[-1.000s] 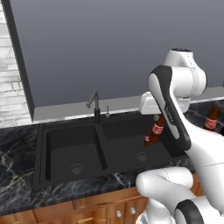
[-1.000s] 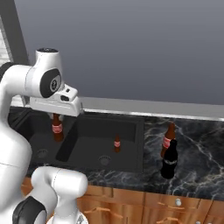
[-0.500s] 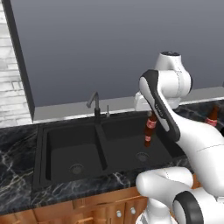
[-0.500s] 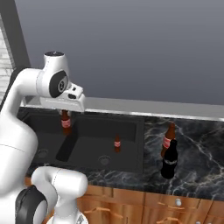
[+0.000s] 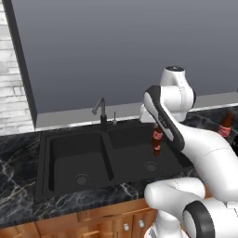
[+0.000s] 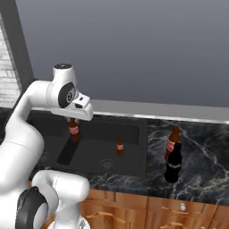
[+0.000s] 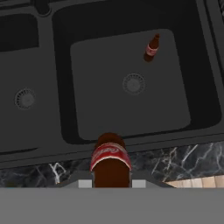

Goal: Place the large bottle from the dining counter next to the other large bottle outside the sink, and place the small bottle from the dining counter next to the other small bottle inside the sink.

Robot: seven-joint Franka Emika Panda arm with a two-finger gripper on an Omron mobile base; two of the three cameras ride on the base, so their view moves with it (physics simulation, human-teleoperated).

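small bottle (image 7: 111, 162) hangs gripped in the tool (image 7: 109, 183), over the sink (image 7: 131, 118).

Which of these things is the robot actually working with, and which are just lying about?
Part of the job:
- small bottle held in the shut gripper
- other small bottle, standing in the sink

Just there:
- black large bottle beside the brown large bottle on the counter
- tap
- cabinet doors

Red-labelled brown small bottle (image 7: 110, 164), black sink (image 7: 131, 127).
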